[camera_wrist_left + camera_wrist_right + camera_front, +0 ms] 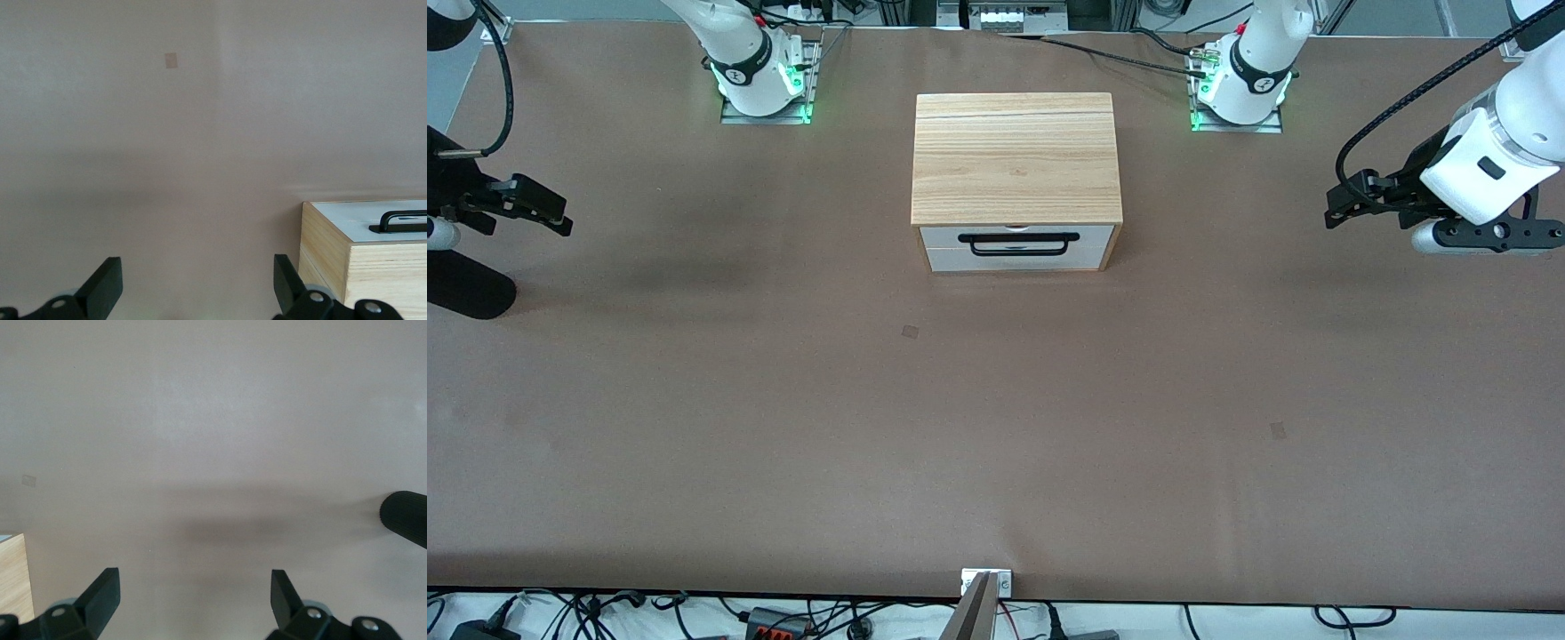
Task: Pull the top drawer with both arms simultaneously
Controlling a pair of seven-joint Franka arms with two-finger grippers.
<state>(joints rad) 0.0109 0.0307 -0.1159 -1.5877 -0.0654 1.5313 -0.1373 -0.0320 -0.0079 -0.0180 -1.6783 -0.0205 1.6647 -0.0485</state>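
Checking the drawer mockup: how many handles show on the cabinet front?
1: a long black bar handle on the white top drawer front of the light wood cabinet. The lower panel shows none; it may be hidden.

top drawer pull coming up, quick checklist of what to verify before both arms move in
1. Top drawer shut in the cabinet: ok.
2. Handle unobstructed: ok.
3. Left pincer open: ok.
4. Right pincer open: ok.
5. Either pincer at the handle: not ok; left hangs over the table's left-arm end, right over its right-arm end.
6. Table in front of the drawer bare: ok.
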